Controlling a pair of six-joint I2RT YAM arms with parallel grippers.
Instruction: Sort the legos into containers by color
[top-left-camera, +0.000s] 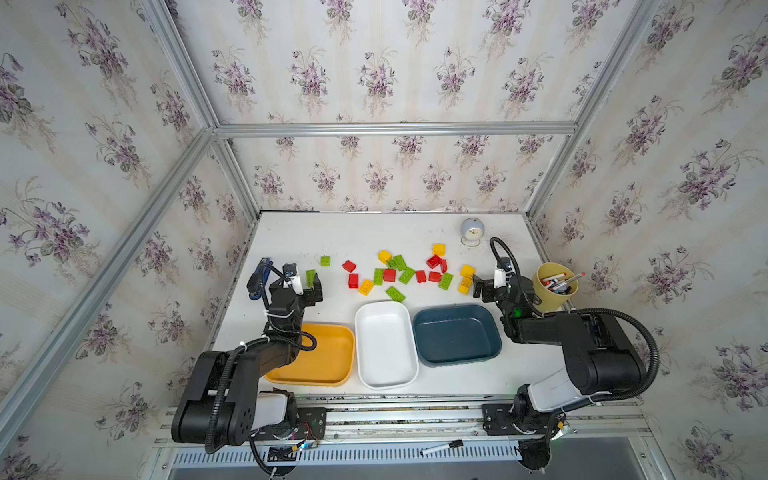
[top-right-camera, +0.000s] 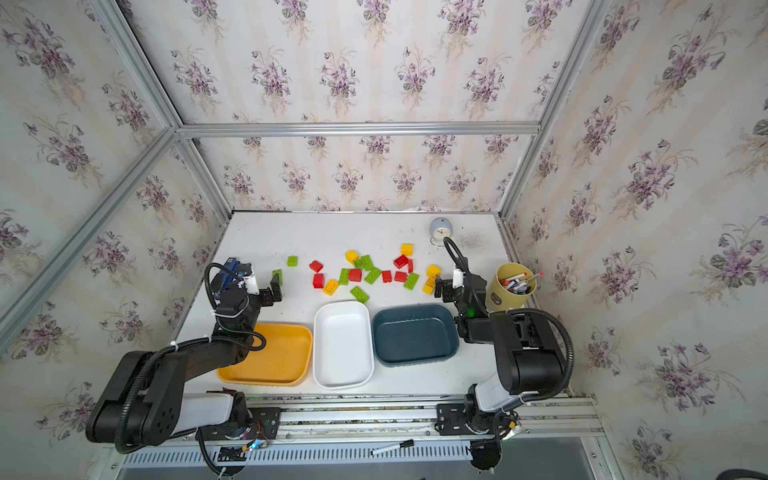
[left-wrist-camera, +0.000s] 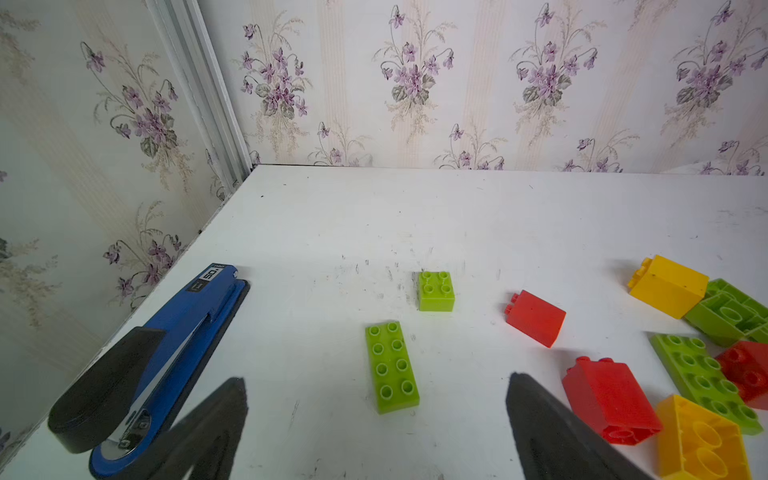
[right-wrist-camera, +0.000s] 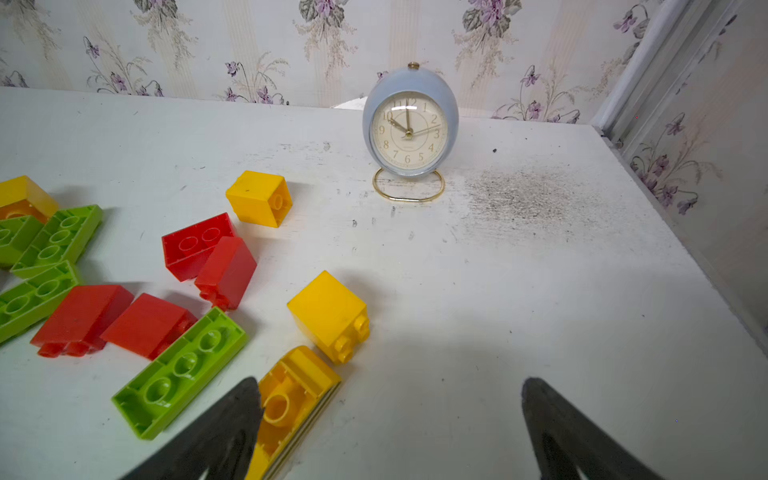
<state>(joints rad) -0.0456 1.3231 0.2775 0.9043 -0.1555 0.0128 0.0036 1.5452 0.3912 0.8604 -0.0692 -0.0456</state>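
Note:
Several red, yellow and lime green legos (top-left-camera: 390, 274) (top-right-camera: 355, 274) lie scattered across the middle of the white table. In front of them stand three containers, all with nothing in them: orange-yellow (top-left-camera: 328, 357), white (top-left-camera: 384, 345) and dark teal-blue (top-left-camera: 455, 336). My left gripper (left-wrist-camera: 376, 379) (top-left-camera: 312, 287) is open, low over the table. An oblong green lego (left-wrist-camera: 390, 365) lies flat at its fingertips, untouched. My right gripper (right-wrist-camera: 390, 381) (top-left-camera: 478, 286) is open too. A yellow lego (right-wrist-camera: 291, 395) on its side lies against one fingertip, at the pile's right end.
A blue stapler (left-wrist-camera: 166, 353) lies by the left wall next to my left gripper. A pale blue clock (right-wrist-camera: 409, 124) stands at the back right. A pale-yellow cup with pens (top-left-camera: 555, 286) stands right of my right wrist. A marker (top-left-camera: 442, 446) lies on the front rail.

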